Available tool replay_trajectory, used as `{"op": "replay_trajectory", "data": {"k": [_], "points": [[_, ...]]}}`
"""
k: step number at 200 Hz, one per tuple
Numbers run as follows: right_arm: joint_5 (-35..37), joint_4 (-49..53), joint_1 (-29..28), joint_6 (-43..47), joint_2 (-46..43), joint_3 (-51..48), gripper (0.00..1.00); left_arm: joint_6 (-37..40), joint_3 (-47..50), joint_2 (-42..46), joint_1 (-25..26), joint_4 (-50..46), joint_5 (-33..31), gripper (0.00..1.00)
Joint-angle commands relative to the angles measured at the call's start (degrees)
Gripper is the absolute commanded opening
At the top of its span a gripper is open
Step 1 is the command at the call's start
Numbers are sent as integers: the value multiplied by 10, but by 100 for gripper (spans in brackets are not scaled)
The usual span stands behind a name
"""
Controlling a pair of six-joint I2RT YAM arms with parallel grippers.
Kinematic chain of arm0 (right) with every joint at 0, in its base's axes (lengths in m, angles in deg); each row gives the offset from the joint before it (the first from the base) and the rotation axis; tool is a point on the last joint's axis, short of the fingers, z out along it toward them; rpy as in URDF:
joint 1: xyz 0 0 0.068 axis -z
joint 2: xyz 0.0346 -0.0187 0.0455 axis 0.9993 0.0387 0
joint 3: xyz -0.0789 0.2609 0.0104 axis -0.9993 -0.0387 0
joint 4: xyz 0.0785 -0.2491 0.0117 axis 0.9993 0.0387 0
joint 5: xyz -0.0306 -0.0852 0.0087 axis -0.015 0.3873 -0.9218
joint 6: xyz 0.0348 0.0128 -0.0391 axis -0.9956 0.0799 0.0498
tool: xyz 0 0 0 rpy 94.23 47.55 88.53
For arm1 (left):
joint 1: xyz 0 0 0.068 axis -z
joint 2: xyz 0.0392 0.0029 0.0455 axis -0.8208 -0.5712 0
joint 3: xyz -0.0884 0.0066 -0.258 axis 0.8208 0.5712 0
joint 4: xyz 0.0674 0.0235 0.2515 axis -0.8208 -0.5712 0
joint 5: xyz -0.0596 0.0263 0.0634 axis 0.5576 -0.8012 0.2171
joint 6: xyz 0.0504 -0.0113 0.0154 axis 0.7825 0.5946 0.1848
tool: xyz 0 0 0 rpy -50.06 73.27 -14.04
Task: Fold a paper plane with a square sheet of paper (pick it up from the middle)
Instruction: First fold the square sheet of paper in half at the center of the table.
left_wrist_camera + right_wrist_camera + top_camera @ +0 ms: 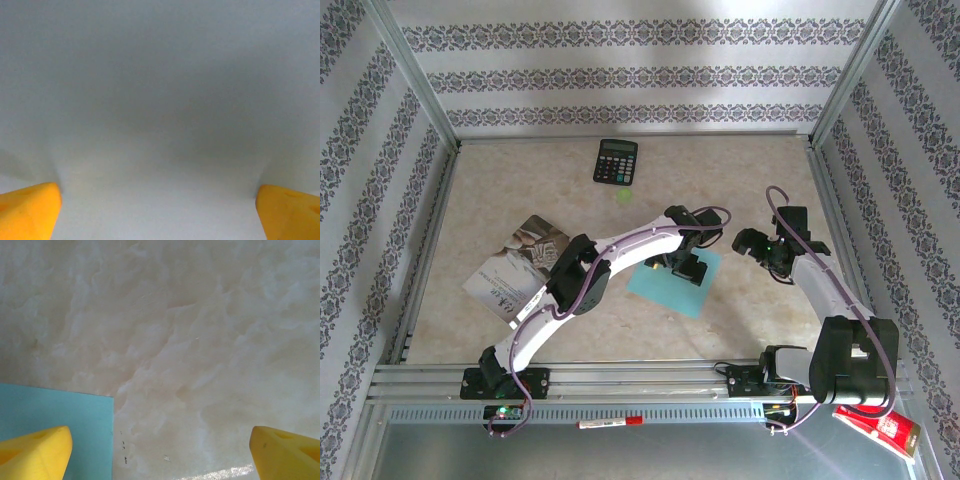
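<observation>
The square sheet of paper [670,291] lies flat on the table [520,190], in the middle and a little towards the near edge. The left arm stretches forward and to the right over it, and the left gripper [687,264] points down close above the sheet's middle. Its yellow fingers [30,210] stand wide apart and hold nothing. The right arm bends inward, its right gripper [758,246] low over bare table just beside the sheet's right corner, fingers also spread wide and empty. A calculator [616,161] sits near the far edge and a booklet [518,265] lies to the left, partly under the left arm.
</observation>
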Motion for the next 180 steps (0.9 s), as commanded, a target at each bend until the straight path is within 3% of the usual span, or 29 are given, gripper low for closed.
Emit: {"op": "replay_trajectory", "data": {"k": [1, 58, 180], "points": [[-13, -7, 9, 0, 4, -13, 92, 13, -26, -13, -5, -31, 4, 100], [-22, -12, 9, -2, 4, -20, 92, 15, -18, -29, -2, -51, -19, 100], [-25, -9, 9, -10, 0, -16, 92, 12, 19, -23, 2, -28, 1, 98]]}}
